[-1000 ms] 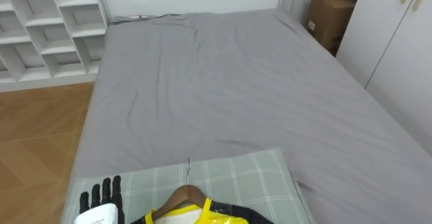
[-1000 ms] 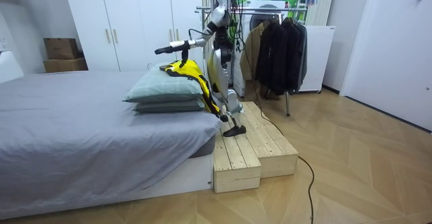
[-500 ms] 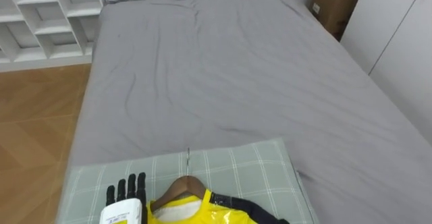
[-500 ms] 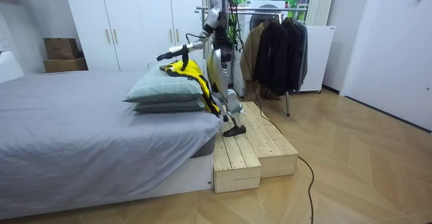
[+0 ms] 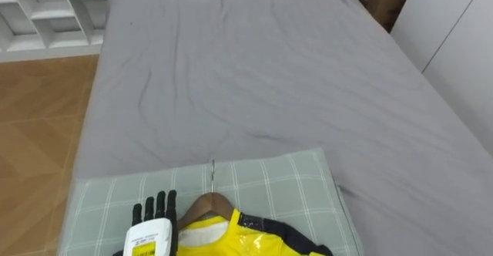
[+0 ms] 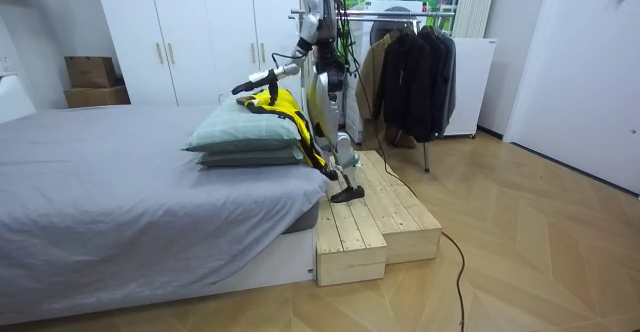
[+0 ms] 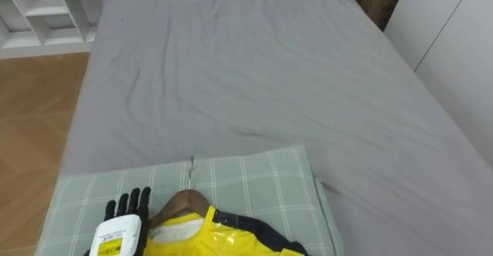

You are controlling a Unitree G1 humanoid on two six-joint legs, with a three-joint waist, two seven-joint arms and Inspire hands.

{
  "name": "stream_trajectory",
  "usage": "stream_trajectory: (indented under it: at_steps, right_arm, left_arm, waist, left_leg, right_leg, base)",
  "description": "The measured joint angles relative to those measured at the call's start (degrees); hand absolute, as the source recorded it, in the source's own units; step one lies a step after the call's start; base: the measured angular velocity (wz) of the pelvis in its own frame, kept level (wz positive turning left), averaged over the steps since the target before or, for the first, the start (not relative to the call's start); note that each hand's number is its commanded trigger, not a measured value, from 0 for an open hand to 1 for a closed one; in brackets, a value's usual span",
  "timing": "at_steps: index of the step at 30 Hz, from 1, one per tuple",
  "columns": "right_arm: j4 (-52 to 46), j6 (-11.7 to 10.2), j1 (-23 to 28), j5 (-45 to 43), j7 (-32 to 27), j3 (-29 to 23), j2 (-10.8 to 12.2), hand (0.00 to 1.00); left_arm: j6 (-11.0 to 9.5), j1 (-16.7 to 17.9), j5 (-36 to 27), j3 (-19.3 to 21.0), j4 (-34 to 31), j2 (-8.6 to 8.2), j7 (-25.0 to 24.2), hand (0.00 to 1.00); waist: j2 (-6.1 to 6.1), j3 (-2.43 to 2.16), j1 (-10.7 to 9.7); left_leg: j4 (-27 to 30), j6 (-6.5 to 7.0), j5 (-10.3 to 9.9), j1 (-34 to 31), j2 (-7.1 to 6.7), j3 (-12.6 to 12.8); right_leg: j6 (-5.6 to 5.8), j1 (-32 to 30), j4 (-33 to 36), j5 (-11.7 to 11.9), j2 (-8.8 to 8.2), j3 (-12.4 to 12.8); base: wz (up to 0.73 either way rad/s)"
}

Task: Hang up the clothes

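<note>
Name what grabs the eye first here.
The bright yellow jacket on a wooden hanger stands out first, lying on the checked pillow at the near end of the grey bed. Just left of the hanger, the left hand is held over the pillow, fingers straight. In the room view, a rack of dark coats stands behind the robot.
</note>
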Motion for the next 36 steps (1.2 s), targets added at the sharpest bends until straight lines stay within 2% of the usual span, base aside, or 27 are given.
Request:
stream_trajectory:
  at_steps: [15, 23, 36]
  right_arm:
    - [0.46, -0.06, -1.67, -0.26, -0.08, -0.11, 0.14, 0.0]
    - [0.47, -0.05, -1.87, -0.13, -0.08, -0.09, 0.23, 0.0]
    - [0.68, 0.04, -1.75, -0.02, -0.03, -0.03, 0.45, 0.0]
  left_arm:
    - [-0.24, -0.04, 0.0, 0.59, 2.23, -0.13, 1.27, 0.0]
    - [-0.23, -0.04, -0.01, 2.22, 2.57, -0.22, 1.23, 0.0]
    - [-0.7, -0.28, -2.43, 3.97, 7.63, -0.31, 0.97, 0.0]
  waist:
    - [0.0, 0.0, 0.15]
    - [-0.12, -0.08, 0.19]
    - [-0.5, -0.2, 0.38]
  left_leg:
    - [-0.14, -0.05, 0.32, -0.4, 0.05, -0.09]
    - [-0.02, -0.24, 0.63, -1.09, 0.12, -0.09]
    - [0.02, -0.45, 1.17, -1.11, 0.12, 0.19]
  right_leg:
    - [-0.21, -0.33, -0.06, 0.14, -0.01, -0.3]
    - [-0.55, -0.92, -0.08, 0.52, -0.01, -0.55]
    - [-1.0, -1.2, 0.04, 1.06, 0.11, 0.0]
  base:
    - [0.0]
    - [0.0]
    - [0.0]
